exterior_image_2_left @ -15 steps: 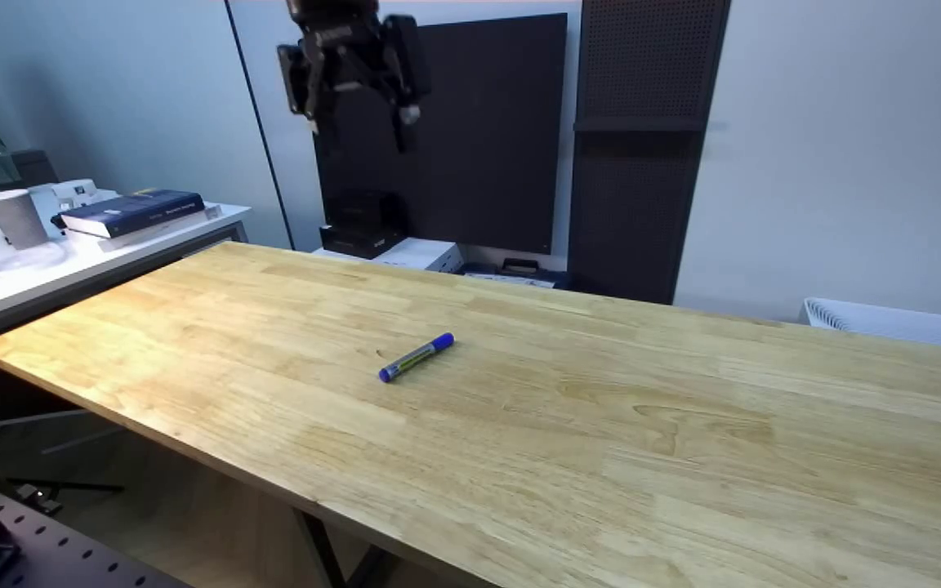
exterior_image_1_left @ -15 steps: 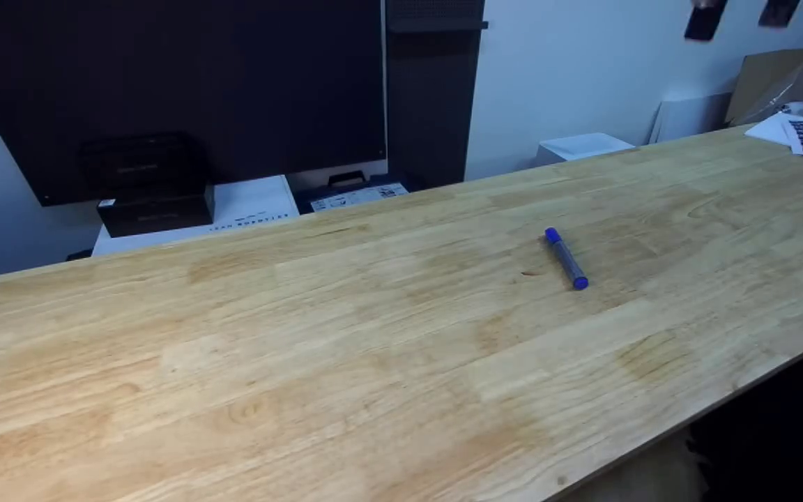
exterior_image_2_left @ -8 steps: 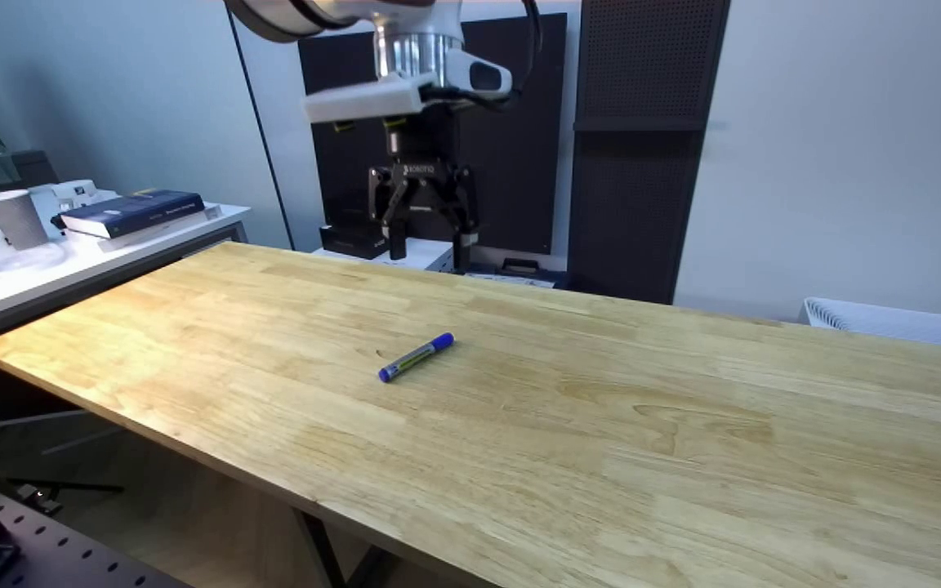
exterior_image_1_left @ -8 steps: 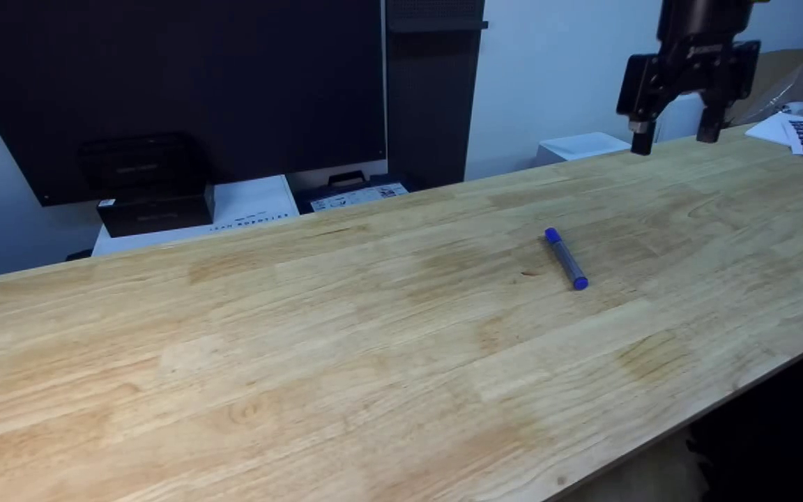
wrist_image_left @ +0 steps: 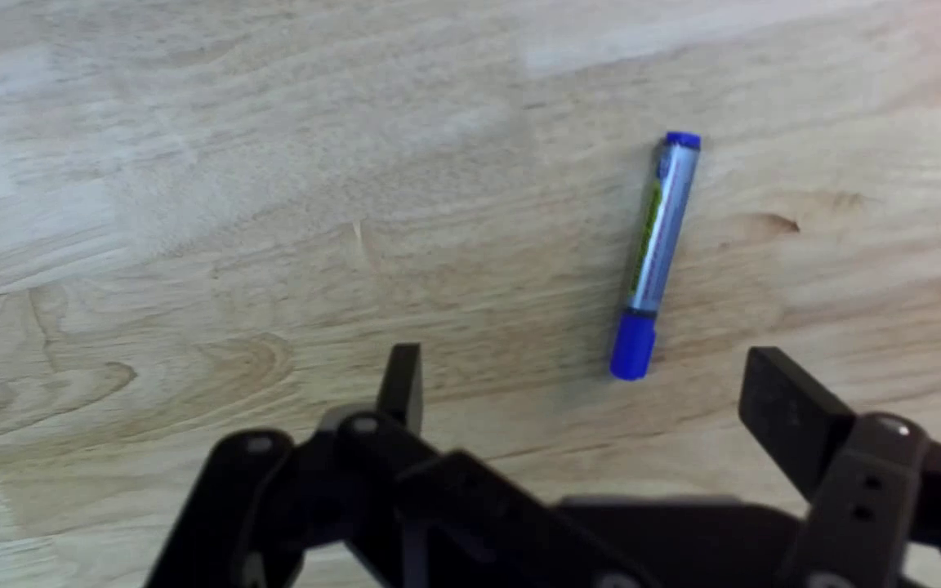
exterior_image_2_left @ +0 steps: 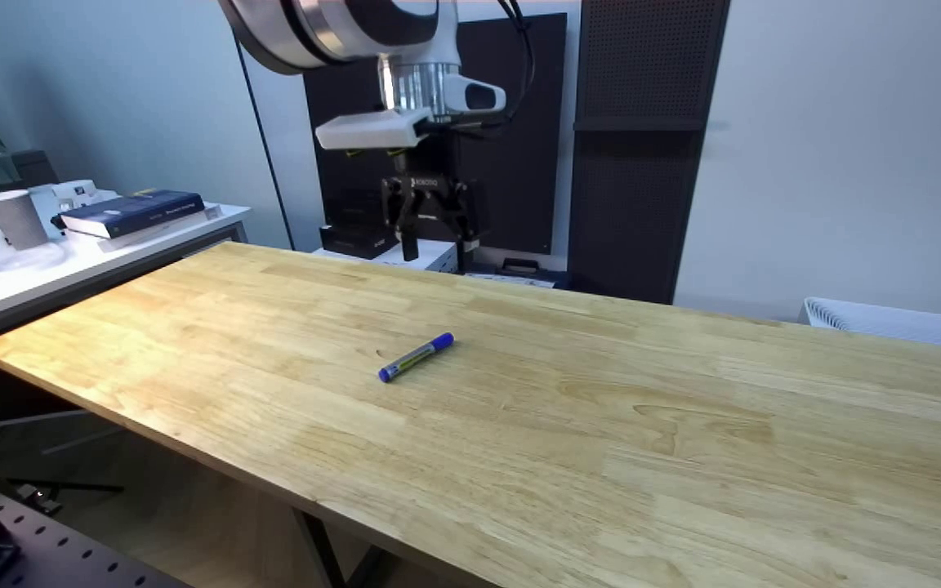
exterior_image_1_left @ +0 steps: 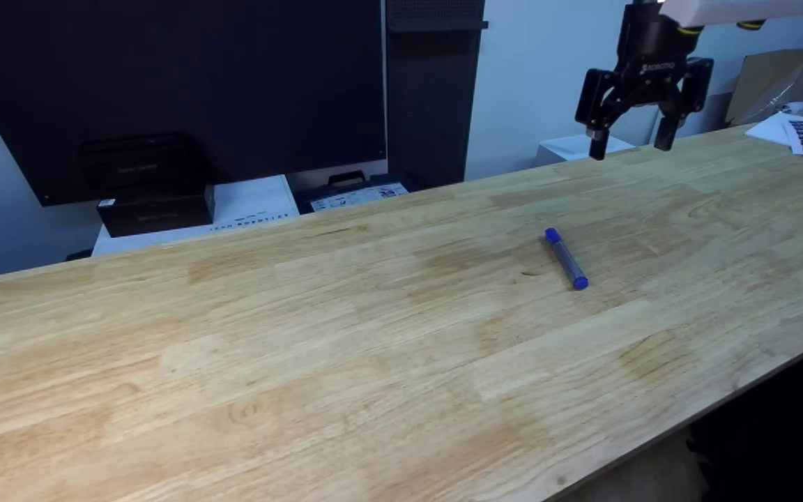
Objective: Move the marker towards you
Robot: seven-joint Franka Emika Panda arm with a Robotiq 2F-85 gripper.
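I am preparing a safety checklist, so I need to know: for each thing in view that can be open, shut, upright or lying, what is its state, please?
Gripper: open, holding nothing, above the table.
Marker: capped, lying on its side on the table.
Cup: upright.
Book: closed, lying flat.
White box: looks shut.
Black box: too dark to tell whether open or shut.

In an exterior view, the blue-ended marker (exterior_image_1_left: pixel 567 259) lies on the wooden table (exterior_image_1_left: pixel 290 335), and the gripper (exterior_image_1_left: pixel 631 145) hangs in the air well apart from it, jaws parted. Beyond the far edge, a black box (exterior_image_1_left: pixel 157 213) sits on a white box (exterior_image_1_left: pixel 254 198).
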